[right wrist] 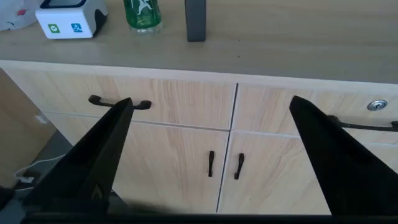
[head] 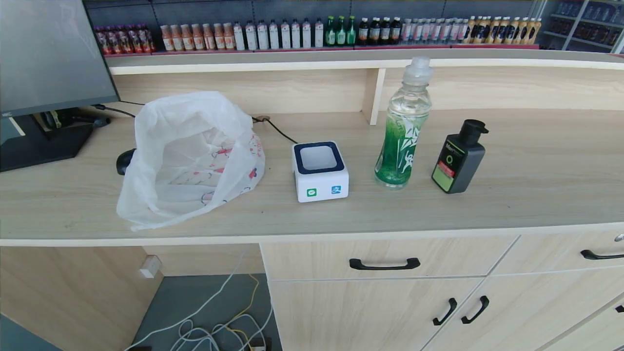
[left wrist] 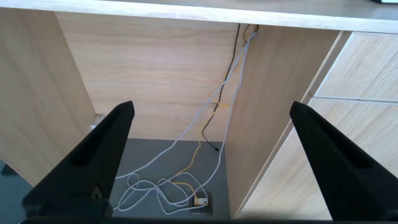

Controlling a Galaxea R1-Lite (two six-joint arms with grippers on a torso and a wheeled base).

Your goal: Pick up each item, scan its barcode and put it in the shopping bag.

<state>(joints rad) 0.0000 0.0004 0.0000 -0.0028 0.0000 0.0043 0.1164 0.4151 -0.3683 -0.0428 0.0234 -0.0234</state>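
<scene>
Now | left end effector [left wrist: 211, 109], right end effector [right wrist: 211, 106] spread wide below counter [head: 536, 161] | green bottle [head: 402, 141] above, well apart

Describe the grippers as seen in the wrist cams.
Left gripper: two matte black fingers, broad at the base, tapering to narrow tips. Right gripper: same black wedge-shaped fingers. No cables visible on either.

Shop checkout: a wooden counter [head: 536, 161] carries a monitor [head: 48, 53] at 10 o'clock, an open plastic bag [head: 190, 156] at 9 o'clock and a white scanner [head: 320, 171] at centre. Behind it, at 12 o'clock, a shelf [head: 399, 47] displays rows of bottles [head: 292, 34]; more stocked racks [head: 585, 24] stand at 2 o'clock.
</scene>
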